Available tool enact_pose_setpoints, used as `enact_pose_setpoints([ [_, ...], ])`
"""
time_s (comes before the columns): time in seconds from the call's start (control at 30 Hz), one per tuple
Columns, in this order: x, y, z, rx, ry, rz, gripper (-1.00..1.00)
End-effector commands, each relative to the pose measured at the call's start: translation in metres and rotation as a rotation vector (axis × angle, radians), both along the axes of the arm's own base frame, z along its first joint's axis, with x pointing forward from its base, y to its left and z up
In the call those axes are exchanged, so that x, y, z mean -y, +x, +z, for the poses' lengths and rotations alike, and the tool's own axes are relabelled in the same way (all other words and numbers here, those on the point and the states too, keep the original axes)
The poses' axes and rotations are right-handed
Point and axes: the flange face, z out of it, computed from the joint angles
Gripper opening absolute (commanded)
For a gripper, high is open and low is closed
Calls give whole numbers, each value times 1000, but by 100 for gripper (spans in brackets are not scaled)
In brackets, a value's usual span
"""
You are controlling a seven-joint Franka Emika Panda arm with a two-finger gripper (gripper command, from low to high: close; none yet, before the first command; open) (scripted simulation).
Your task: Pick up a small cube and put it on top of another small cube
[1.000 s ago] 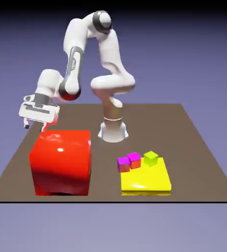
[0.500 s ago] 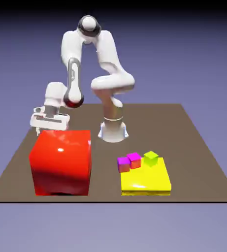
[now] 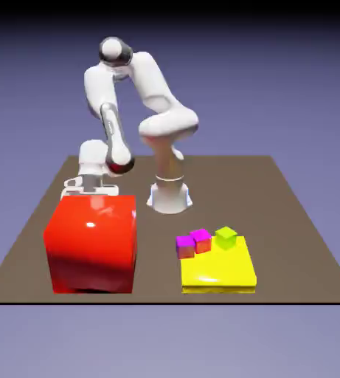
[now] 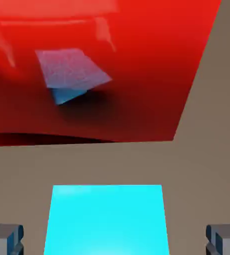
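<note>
The small cube (image 4: pixel 106 219), bright cyan, lies on the brown table and fills the bottom middle of the hand view. My gripper (image 4: pixel 115 243) is open around it, with one grey fingertip (image 4: pixel 4 239) at the left edge and the other at the right edge, each a clear gap away from the cube's sides. In the exterior view the white hand (image 3: pixel 90 182) hangs low just behind the big red cube (image 3: pixel 91 242), which hides the fingers and the small cube. Small magenta (image 3: pixel 200 237) and lime-green (image 3: pixel 226 236) cubes sit on a yellow slab (image 3: pixel 218 276).
The big red cube's glossy face (image 4: pixel 136 74) rises just past the small cube in the hand view and mirrors it. Another little cube (image 3: pixel 185 246) sits at the slab's left corner. The robot base (image 3: pixel 170 196) stands at the table's middle back.
The arm has swung toward the exterior view's right and come down, taking the hand from beyond the red cube's left corner to low behind its top edge.
</note>
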Motion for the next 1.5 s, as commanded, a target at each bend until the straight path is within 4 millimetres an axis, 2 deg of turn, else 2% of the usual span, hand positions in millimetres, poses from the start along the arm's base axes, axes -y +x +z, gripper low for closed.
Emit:
enact_pose_setpoints([
  [0.0,-1,1,-5,-5,0,1,0],
  [0.1,-2,4,-17,-20,-2,3,0],
  [0.13,-2,4,-17,-20,-2,3,-100],
  [0.17,-2,4,-17,-20,-2,3,-100],
  [0.47,1,-11,27,6,-2,0,-100],
  [0.63,-3,-23,44,-18,-2,3,-100],
  [0.7,2,-27,50,-3,11,-20,-100],
  [1.03,14,-6,106,83,32,-38,-100],
  [1.33,19,0,169,129,8,-54,-100],
  [1.37,16,5,176,126,4,-44,-100],
  [1.47,-13,48,192,95,-8,43,-100],
])
